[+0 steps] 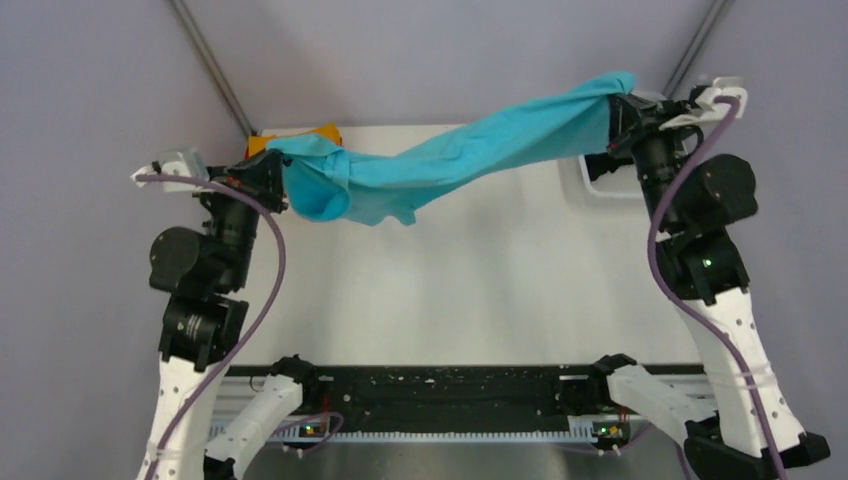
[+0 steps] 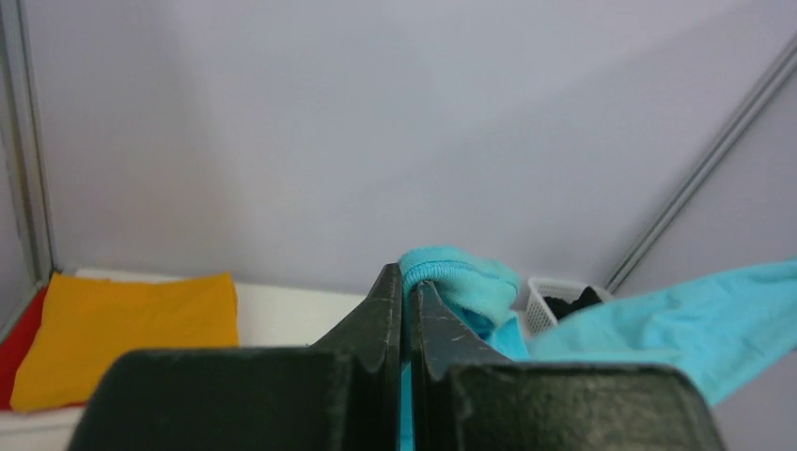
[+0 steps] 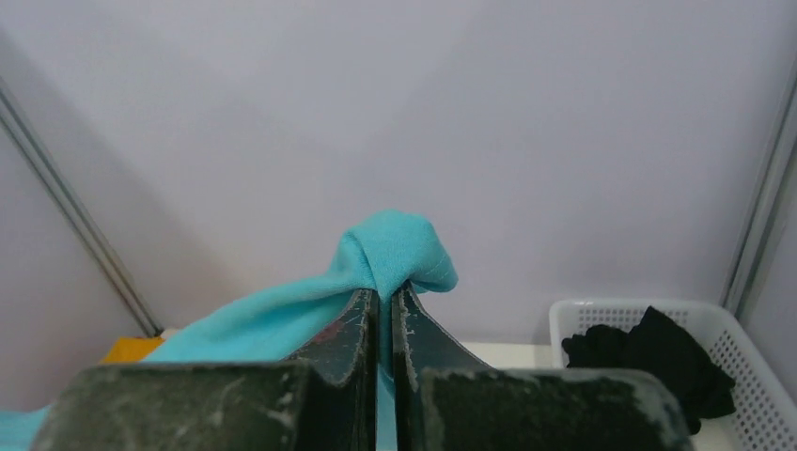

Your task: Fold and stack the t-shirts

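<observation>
The left tool (image 2: 406, 282) is clenched on a bunched edge of the turquoise t-shirt (image 1: 470, 150). The right tool (image 3: 381, 296) is pinched tight on the cloth's other end. The shirt hangs stretched and twisted between the two tools, sagging towards the left one, lifted off the counter (image 1: 450, 290). Beyond the left tool and to its left lies the folded orange t-shirt (image 2: 132, 329), with a red t-shirt (image 2: 14, 357) showing at its edge. To the right of the right tool, a white mesh basket (image 3: 742, 366) holds the black t-shirt (image 3: 648, 362).
</observation>
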`<state>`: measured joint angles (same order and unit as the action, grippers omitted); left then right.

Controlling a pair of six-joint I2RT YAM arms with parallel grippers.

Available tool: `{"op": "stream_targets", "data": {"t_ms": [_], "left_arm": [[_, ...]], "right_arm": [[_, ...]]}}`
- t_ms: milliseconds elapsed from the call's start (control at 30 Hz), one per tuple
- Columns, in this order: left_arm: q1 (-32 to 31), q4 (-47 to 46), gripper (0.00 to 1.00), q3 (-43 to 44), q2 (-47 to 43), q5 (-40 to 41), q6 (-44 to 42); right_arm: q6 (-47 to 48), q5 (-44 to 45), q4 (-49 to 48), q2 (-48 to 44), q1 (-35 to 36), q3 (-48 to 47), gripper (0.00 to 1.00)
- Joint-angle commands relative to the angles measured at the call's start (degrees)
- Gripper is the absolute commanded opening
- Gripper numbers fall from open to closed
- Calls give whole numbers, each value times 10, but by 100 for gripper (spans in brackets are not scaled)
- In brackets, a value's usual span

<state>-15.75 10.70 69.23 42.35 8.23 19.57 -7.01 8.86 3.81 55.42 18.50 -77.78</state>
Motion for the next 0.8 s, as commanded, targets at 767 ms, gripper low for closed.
{"op": "stream_targets", "data": {"t_ms": [767], "left_arm": [[60, 92, 14, 85, 460, 124, 127]], "right_arm": [[-52, 129, -12, 150, -26, 174, 2]]}}
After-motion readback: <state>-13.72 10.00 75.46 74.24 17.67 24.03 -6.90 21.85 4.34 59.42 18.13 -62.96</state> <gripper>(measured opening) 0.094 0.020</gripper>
